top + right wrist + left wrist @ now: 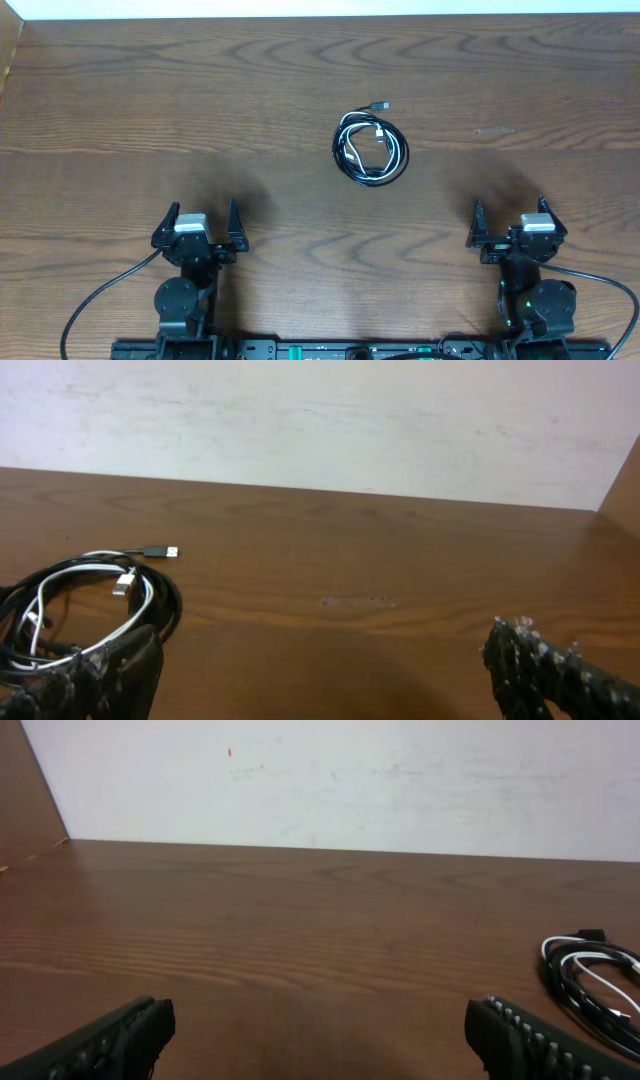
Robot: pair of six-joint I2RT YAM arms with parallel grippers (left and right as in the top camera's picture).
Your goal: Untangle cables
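The cables (pixel 371 148) lie coiled together in one small bundle at the middle of the wooden table, a black cord looped round a white one, with a plug end sticking out at the top. The bundle also shows at the right edge of the left wrist view (pixel 592 978) and at the left of the right wrist view (pixel 85 610). My left gripper (pixel 199 223) is open and empty near the front left, far from the bundle. My right gripper (pixel 510 218) is open and empty near the front right. Open fingers frame each wrist view (pixel 320 1035) (pixel 325 675).
The wooden table (pixel 150 100) ends at a white wall at the back (pixel 350 780). A raised wooden side edge stands at the far left (pixel 8 50). A faint scuff marks the wood right of the bundle (pixel 493 130). Thick black arm cables run along the front.
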